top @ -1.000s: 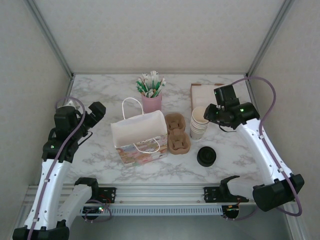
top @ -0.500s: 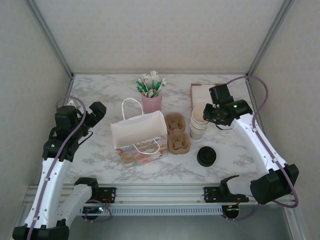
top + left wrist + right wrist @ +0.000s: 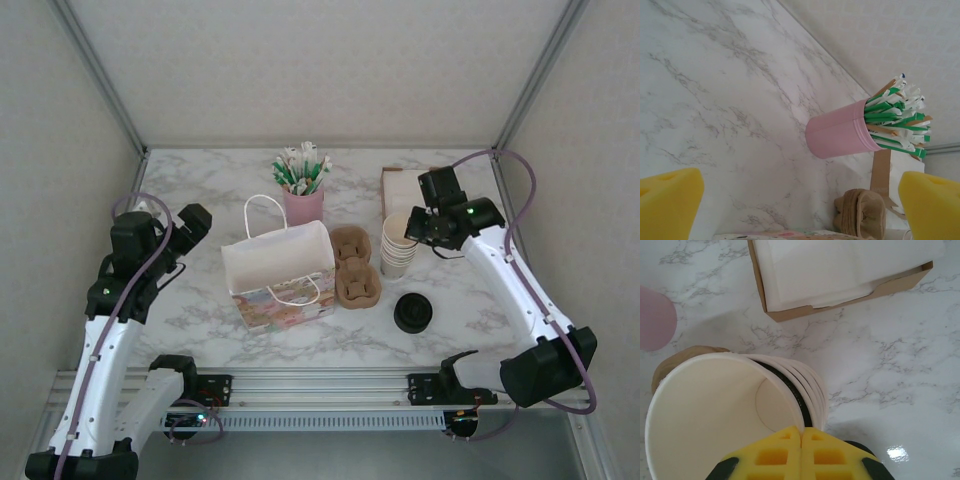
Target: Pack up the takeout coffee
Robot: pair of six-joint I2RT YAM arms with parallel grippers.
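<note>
Right gripper [image 3: 801, 432] is clamped right down on the wall of the top cup [image 3: 705, 410] of the stack [image 3: 398, 250]. One finger is inside the rim, the other outside, pads all but meeting. That cup is lidless, empty, mouth up. Its black outer wall shows between its rim and the next rim down; can't tell if it's lifted off.

Stack is right of the bag [image 3: 278, 262], just past the nested brown two-cup carriers [image 3: 355, 270] beside the bag's right side. Black lids [image 3: 413, 313] are also right of the bag, nearer the arm bases than the stack and apart from it. Napkin box [image 3: 405, 185] is behind-right of the bag, just beyond the stack. Pink pot [image 3: 303, 205] of sticks is directly behind the bag.

Left gripper [image 3: 800, 190] is spread wide, holding and touching nothing, up off the table [image 3: 200, 190] left of the bag. Bag stands upright, mouth open.
</note>
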